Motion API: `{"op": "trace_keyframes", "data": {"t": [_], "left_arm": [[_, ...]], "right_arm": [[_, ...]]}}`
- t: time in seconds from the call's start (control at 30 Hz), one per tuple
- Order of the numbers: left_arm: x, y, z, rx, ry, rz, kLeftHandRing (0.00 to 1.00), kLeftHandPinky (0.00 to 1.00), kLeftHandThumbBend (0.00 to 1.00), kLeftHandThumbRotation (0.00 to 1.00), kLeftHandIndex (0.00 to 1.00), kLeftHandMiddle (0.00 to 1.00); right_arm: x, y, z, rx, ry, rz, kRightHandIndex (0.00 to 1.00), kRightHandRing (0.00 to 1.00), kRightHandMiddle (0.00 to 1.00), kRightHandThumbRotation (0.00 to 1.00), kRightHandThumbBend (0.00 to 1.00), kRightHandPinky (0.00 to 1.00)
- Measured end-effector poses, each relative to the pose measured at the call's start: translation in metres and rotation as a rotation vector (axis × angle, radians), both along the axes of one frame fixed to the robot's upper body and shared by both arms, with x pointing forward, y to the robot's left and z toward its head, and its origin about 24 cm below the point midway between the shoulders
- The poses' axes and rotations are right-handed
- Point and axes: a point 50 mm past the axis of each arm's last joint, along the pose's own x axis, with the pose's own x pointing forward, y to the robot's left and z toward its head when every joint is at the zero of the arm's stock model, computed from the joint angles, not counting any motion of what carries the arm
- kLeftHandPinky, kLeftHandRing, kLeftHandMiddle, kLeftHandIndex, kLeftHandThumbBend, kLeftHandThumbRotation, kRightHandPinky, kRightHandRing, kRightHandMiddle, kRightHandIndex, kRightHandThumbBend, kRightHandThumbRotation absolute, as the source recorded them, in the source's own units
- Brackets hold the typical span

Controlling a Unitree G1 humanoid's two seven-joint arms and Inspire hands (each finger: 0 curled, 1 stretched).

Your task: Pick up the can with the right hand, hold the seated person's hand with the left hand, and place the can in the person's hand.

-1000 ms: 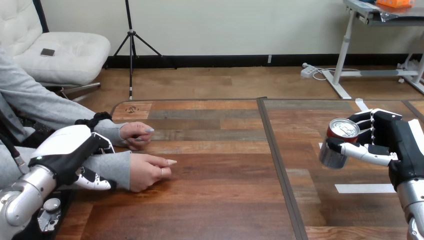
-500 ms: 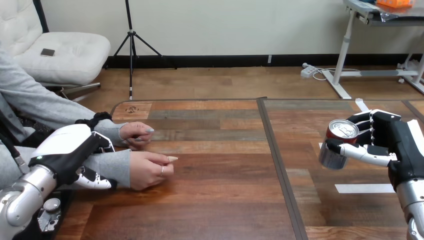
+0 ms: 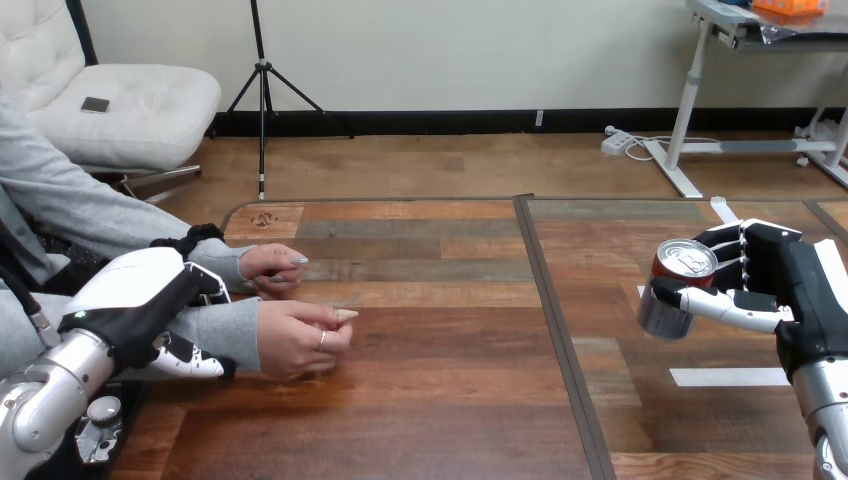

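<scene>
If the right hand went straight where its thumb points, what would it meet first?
The right hand with the can has bare table ahead, then probably the person's nearer hand; depth is unclear.

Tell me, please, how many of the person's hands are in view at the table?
2. The farther hand rests on the table at the view's left; the nearer hand, before it, has its wrist gripped by the robot's left hand.

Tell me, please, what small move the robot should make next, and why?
Probably it should carry the can leftward over the table toward the person's nearer hand. The right hand grips the can at the table's right side, far apart from that hand, while the left hand curls round the person's wrist.
</scene>
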Motion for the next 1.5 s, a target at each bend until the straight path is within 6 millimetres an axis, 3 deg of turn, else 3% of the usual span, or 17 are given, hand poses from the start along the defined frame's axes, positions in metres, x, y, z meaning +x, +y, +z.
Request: {"op": "trace_keyframes", "data": {"t": [0.6, 0.9, 1.5], "left_arm": [[0.003, -0.007, 0.011, -0.06, -0.062, -0.035, 0.32, 0.27, 0.56, 0.0, 0.44, 0.39], [0.006, -0.011, 0.024, -0.105, -0.127, -0.061, 0.28, 0.23, 0.48, 0.0, 0.43, 0.36], [0.01, -0.021, 0.047, -0.176, -0.2, -0.113, 0.24, 0.18, 0.43, 0.0, 0.39, 0.32]], "right_arm": [[0.0, 0.0, -0.001, 0.002, 0.011, -0.004, 0.45, 0.39, 0.44, 0.0, 0.73, 0.36], [0.0, 0.0, -0.001, 0.005, 0.011, -0.002, 0.44, 0.38, 0.43, 0.0, 0.73, 0.35], [0.0, 0.002, -0.002, 0.006, 0.013, 0.003, 0.43, 0.37, 0.43, 0.0, 0.73, 0.34]]}}
